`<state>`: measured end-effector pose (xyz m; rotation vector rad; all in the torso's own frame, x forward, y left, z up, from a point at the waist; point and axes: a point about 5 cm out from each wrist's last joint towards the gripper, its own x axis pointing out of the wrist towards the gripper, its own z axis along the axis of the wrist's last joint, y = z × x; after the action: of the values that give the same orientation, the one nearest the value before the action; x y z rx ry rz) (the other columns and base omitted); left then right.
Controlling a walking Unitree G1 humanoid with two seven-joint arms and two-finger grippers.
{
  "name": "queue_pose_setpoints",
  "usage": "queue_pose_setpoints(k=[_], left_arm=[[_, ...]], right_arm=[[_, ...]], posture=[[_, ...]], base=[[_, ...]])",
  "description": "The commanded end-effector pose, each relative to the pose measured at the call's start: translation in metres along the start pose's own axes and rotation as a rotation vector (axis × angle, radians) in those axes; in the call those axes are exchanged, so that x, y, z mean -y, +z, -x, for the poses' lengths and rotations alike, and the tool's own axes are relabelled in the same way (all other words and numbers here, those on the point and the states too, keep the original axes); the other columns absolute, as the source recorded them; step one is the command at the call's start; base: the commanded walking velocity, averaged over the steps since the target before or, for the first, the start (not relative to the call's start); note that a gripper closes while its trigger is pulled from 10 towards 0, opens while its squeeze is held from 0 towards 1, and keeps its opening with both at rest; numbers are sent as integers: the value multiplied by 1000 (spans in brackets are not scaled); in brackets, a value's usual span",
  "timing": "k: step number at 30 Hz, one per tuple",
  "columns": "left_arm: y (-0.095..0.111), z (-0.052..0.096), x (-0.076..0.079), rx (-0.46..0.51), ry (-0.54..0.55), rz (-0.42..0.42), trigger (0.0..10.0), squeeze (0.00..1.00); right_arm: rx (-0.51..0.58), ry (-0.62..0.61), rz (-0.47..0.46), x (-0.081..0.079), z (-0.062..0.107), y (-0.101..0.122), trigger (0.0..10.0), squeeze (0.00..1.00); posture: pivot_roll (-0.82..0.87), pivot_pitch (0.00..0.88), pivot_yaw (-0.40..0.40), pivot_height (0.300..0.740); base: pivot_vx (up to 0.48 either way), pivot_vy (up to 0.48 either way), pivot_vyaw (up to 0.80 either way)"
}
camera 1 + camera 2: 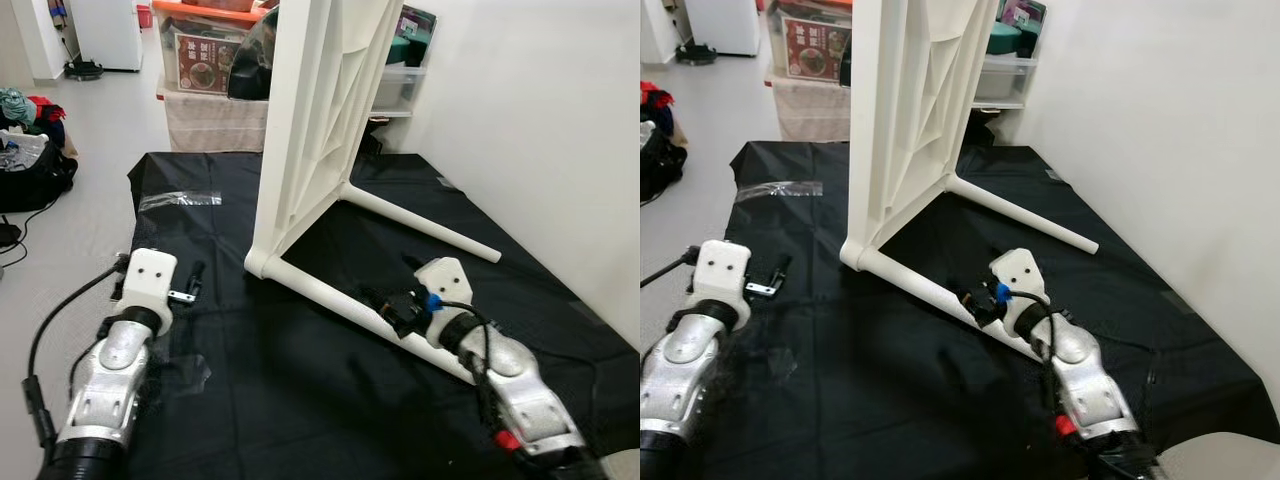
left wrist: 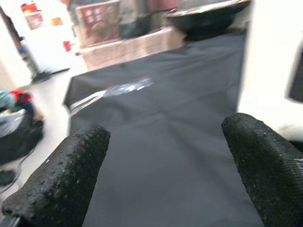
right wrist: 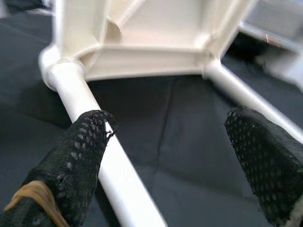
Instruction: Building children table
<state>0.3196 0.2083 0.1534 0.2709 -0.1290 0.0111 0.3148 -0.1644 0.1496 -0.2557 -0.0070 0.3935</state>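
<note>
A white children's table (image 1: 315,110) lies on its side on a black sheet (image 1: 250,400), with its top standing upright. Two white legs rest on the sheet: the near leg (image 1: 325,290) and the far leg (image 1: 420,222). My right gripper (image 1: 392,308) is open at the near leg, about halfway along it. In the right wrist view one fingertip (image 3: 75,161) is above that leg (image 3: 113,179) and the other fingertip (image 3: 265,161) hangs over the sheet. My left gripper (image 1: 190,282) is open and holds nothing, low over the sheet to the left of the table corner.
A white wall runs along the right side of the sheet. Storage boxes (image 1: 205,55) and a shelf stand behind the table. Bags and clothes (image 1: 30,160) lie on the floor at the far left. A strip of clear plastic (image 1: 180,199) lies on the sheet.
</note>
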Motion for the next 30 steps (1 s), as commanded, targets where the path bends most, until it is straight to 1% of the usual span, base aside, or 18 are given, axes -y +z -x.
queue_pose_setpoints(k=[1,4,7,9,10,11,12,14,15,17,18,21,25,26,27,28,29,30], left_arm=[[0,2,9,2,-35,3,10000,0],[-1,2,12,4,-51,8,10000,0],[0,1,15,8,-61,7,10000,0],[2,1,16,13,-69,-2,10000,0],[2,1,16,13,-69,-2,10000,0],[2,1,16,15,-67,4,10000,0],[3,1,16,16,-66,6,10000,0],[2,2,16,15,-67,6,10000,0],[2,2,16,15,-67,6,10000,0],[2,3,17,19,-68,9,10000,0],[2,3,17,19,-68,9,10000,0],[2,4,17,21,-56,24,10000,0],[1,5,18,21,-56,27,10000,0],[0,5,19,18,-56,29,10000,0],[0,5,19,16,-56,31,10000,0],[0,5,19,16,-56,31,10000,0],[0,5,19,16,-56,32,10000,0],[-1,5,19,11,-53,30,10000,0]], right_arm=[[-35,-18,-23,-3,-1,-2,10000,0],[-18,-27,-55,-8,-4,2,10000,0],[51,-32,-26,-16,-10,16,10000,0],[89,-40,39,-21,-14,26,10000,0],[89,-40,39,-21,-14,26,10000,0],[119,-64,57,-23,-15,34,10000,0],[128,-71,45,-23,-14,37,10000,0],[155,-79,57,-19,-14,46,10000,0],[155,-79,57,-19,-14,46,10000,0],[198,-105,115,-10,-14,61,10000,0],[198,-105,115,-10,-14,61,10000,0],[215,-127,129,-6,-14,69,10000,0],[236,-149,183,-2,-12,77,10000,0],[271,-180,295,4,-10,88,10000,0],[286,-191,342,5,-9,93,10000,0],[286,-191,342,5,-9,93,10000,0],[295,-197,371,6,-8,96,10000,0],[331,-217,453,9,-5,106,10000,0]], posture=[[102,0,-132,740],[102,0,-125,740],[104,0,-122,740],[107,0,-121,740],[107,0,-121,740],[106,0,-121,740],[106,0,-121,740],[107,0,-121,740],[107,0,-121,740],[103,0,-125,740],[103,0,-125,740],[102,0,-126,740],[98,0,-127,740],[87,0,-121,740],[87,0,-121,740],[87,0,-121,740],[87,0,-121,740],[79,0,-117,740]], base=[[0,0,0],[0,0,0],[0,-450,0],[0,-480,800],[0,-480,800],[0,-480,800],[0,-480,800],[0,-480,719],[0,-480,719],[0,-480,0],[0,-480,0],[0,0,0],[0,0,0],[0,0,613],[0,0,613],[0,0,613],[0,0,613],[0,0,800]])
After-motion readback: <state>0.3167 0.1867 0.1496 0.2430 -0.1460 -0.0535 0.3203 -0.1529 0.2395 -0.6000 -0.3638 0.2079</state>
